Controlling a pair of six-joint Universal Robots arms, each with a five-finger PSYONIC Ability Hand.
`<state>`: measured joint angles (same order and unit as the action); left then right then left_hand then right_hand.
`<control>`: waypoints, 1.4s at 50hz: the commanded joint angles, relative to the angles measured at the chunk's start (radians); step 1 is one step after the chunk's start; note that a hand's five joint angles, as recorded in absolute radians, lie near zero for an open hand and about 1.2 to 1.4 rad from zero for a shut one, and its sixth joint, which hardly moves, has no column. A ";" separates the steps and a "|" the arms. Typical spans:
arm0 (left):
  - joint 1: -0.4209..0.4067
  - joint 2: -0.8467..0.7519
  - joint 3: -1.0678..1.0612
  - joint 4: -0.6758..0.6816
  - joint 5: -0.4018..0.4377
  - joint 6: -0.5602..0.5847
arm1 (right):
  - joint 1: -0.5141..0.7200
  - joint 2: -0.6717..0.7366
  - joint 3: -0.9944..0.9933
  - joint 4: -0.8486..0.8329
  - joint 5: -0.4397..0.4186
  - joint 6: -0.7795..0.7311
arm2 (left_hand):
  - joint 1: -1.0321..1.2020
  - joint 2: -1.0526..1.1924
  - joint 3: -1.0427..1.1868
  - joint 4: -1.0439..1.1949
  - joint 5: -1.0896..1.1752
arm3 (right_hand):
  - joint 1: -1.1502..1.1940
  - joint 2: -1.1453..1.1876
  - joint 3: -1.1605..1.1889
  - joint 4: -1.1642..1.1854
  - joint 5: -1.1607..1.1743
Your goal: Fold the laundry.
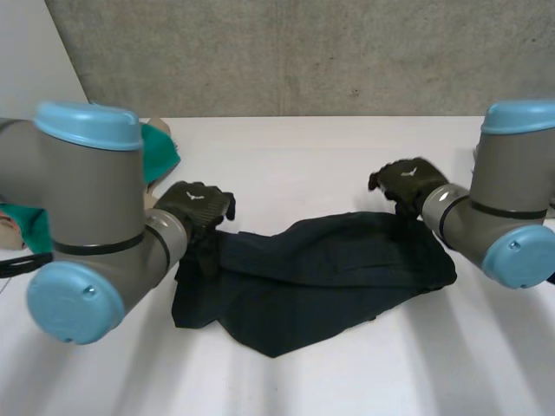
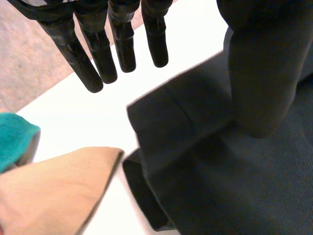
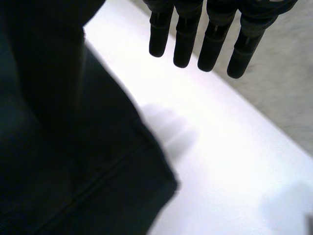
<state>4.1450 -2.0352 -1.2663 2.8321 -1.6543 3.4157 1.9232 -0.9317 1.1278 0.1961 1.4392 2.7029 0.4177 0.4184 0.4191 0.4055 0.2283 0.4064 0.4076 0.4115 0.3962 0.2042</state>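
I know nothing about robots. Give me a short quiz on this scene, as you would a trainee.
1. True or false: the dark crumpled cloth garment is folded into a neat square on the white table.
2. The left hand's fingers are: A) straight, B) curled round the garment, C) buried under it.
3. Fill in: near the left hand, beside the tan cloth, lies a ____ cloth.
Key: 1 false; 2 A; 3 teal: the teal cloth.
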 commanded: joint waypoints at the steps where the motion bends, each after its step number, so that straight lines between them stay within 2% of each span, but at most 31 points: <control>1: 0.047 0.113 -0.074 0.062 0.025 0.085 | -0.030 -0.202 0.035 0.077 0.035 -0.017 | -0.022 -0.023 -0.024 -0.010 -0.007 | -0.026 -0.027 -0.031 -0.016 0.001; 8: 0.086 0.102 -0.108 0.096 0.088 0.184 | -0.067 -0.285 0.116 0.267 -0.036 -0.120 | -0.002 -0.002 -0.003 0.011 0.013 | -0.020 -0.022 -0.026 -0.010 0.007; 14: 0.080 0.078 -0.156 0.107 0.107 0.214 | -0.093 -0.274 0.214 0.296 -0.077 -0.153 | 0.013 0.012 0.012 0.025 0.028 | -0.012 -0.013 -0.017 -0.001 0.016; 21: 0.058 -0.016 -0.147 0.193 0.088 0.218 | -0.101 -0.202 0.326 0.045 -0.131 -0.152 | 0.227 0.226 0.226 0.239 0.242 | 0.047 0.046 0.042 0.057 0.075; 24: 0.052 -0.074 -0.108 0.208 0.080 0.220 | -0.084 -0.153 0.339 -0.044 -0.126 -0.149 | 0.552 0.551 0.551 0.564 0.567 | 0.275 0.274 0.270 0.285 0.303; 25: 0.050 -0.089 -0.096 0.208 0.080 0.220 | -0.079 -0.141 0.337 -0.059 -0.126 -0.149 | 0.675 0.675 0.674 0.687 0.690 | 0.398 0.397 0.393 0.408 0.426; 26: 0.050 -0.115 -0.064 0.205 0.077 0.223 | -0.072 -0.119 0.328 -0.082 -0.122 -0.146 | 0.900 0.900 0.899 0.913 0.915 | 0.644 0.642 0.638 0.654 0.671; 27: 0.050 -0.125 -0.045 0.204 0.077 0.223 | -0.069 -0.108 0.322 -0.089 -0.120 -0.146 | 0.978 0.977 0.976 0.990 0.993 | 0.777 0.776 0.772 0.787 0.804; 28: 0.050 -0.135 -0.026 0.201 0.077 0.223 | -0.067 -0.099 0.311 -0.093 -0.117 -0.144 | 0.979 0.978 0.977 0.991 0.993 | 0.950 0.948 0.944 0.960 0.977; 29: 0.050 -0.143 -0.004 0.199 0.077 0.223 | -0.064 -0.092 0.297 -0.095 -0.114 -0.144 | 0.979 0.978 0.977 0.991 0.993 | 0.990 0.988 0.984 1.000 1.017; 32: 0.052 -0.157 0.114 0.193 0.070 0.224 | -0.067 -0.082 0.215 -0.112 -0.091 -0.137 | 0.979 0.978 0.977 0.991 0.993 | 0.990 0.989 0.985 1.000 1.018; 36: 0.063 -0.139 0.342 0.213 0.053 0.211 | -0.070 -0.099 0.029 -0.219 -0.036 -0.089 | 0.979 0.978 0.977 0.991 0.993 | 0.990 0.989 0.985 1.000 1.018; 40: 0.069 -0.116 0.595 0.322 0.044 0.171 | -0.078 -0.121 -0.146 -0.424 0.023 0.012 | 0.979 0.978 0.977 0.991 0.993 | 0.990 0.989 0.985 1.000 1.018; 41: 0.070 -0.106 0.678 0.384 0.039 0.143 | -0.078 -0.128 -0.196 -0.517 0.052 0.059 | 0.979 0.978 0.977 0.991 0.993 | 0.990 0.989 0.985 1.000 1.018; 45: 0.084 -0.103 0.822 0.499 0.015 0.097 | -0.078 -0.130 -0.304 -0.706 0.108 0.121 | 0.979 0.978 0.977 0.991 0.993 | 0.990 0.989 0.985 1.000 1.018; 49: 0.089 -0.115 0.867 0.491 0.024 0.099 | -0.079 -0.108 -0.376 -0.712 0.096 0.107 | 0.979 0.978 0.977 0.991 0.993 | 0.990 0.989 0.985 1.000 1.018; 55: 0.089 -0.123 0.794 0.483 0.074 0.105 | -0.069 -0.095 -0.369 -0.543 0.069 0.098 | 0.979 0.978 0.977 0.991 0.993 | 0.990 0.989 0.985 1.000 1.018; 59: 0.095 -0.123 0.642 0.498 0.082 0.108 | -0.055 -0.091 -0.269 -0.437 0.055 0.083 | 0.979 0.978 0.977 0.991 0.993 | 0.990 0.989 0.985 1.000 1.018; 63: 0.093 -0.138 0.466 0.515 0.077 0.109 | -0.058 -0.078 -0.129 -0.422 0.015 0.045 | 0.979 0.978 0.977 0.991 0.993 | 0.990 0.989 0.985 1.000 1.018; 68: 0.072 -0.180 0.221 0.507 0.053 0.132 | -0.059 0.002 0.039 -0.452 -0.094 -0.023 | 0.979 0.978 0.977 0.991 0.993 | 0.990 0.989 0.985 1.000 1.018; 70: 0.063 -0.184 0.159 0.504 0.042 0.152 | -0.061 0.033 0.075 -0.437 -0.103 -0.052 | 0.979 0.978 0.977 0.991 0.993 | 0.990 0.989 0.985 1.000 1.018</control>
<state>4.2345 -2.1839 -0.8572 3.3435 -1.5809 3.5281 1.8656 -0.9884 1.0345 -0.2314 1.4219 2.7320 1.1445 1.1975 1.1885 1.1957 0.9779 1.1182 1.1815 1.1895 1.1935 1.0033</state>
